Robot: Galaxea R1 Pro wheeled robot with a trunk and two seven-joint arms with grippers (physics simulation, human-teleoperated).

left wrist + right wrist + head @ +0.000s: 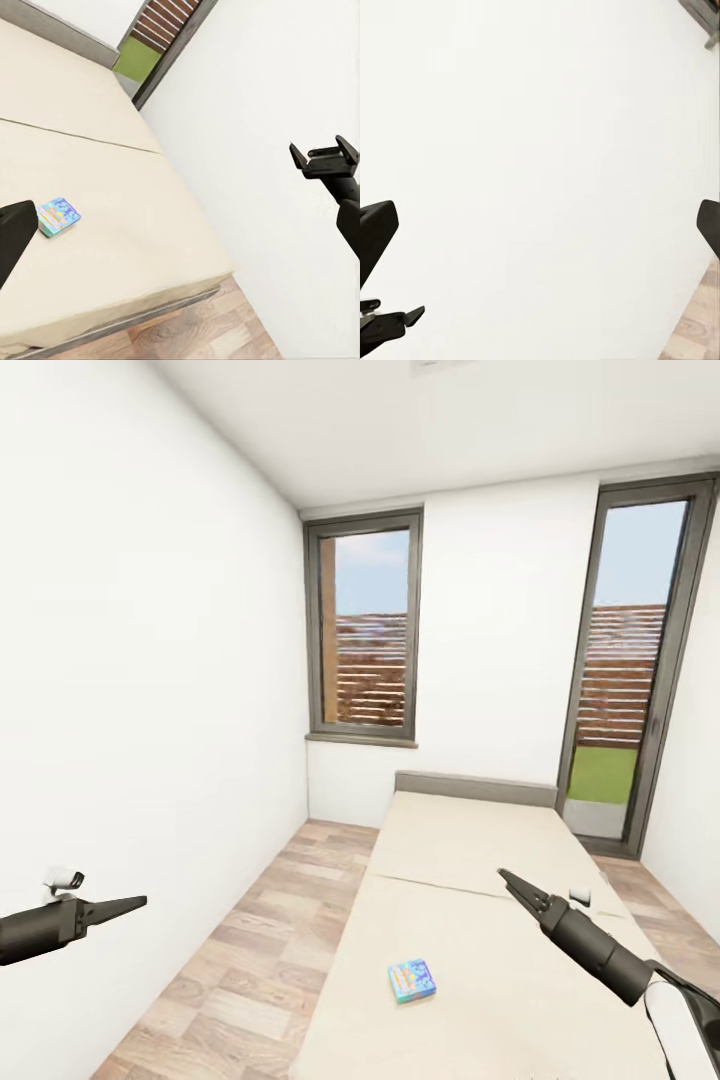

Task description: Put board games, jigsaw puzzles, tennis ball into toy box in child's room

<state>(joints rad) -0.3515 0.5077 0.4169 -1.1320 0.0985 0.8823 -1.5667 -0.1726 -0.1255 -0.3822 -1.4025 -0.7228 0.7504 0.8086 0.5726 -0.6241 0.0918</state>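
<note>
1. A small blue board game [411,980] lies flat on the bed [470,840], low in the head view and a little right of centre, with nothing touching it. The left wrist view catches the same box [58,216] at its left edge, resting on the beige cover near the mattress's nearer end.
2. Just right of centre in the head view, the right gripper [518,889] hangs over the bed, above and to the right of the game. Its fingers are spread wide open and hold nothing.
3. The left gripper [125,906] sits at the lower left of the head view, off the bed, over the wooden floor [250,920] beside the white wall [150,660]. It also looks open and empty.
4. My reading is that both arms are held forward and clear while the robot nears the bed, so the right arm can reach the game.
5. Two tall windows [365,630] fill the far wall.
</note>
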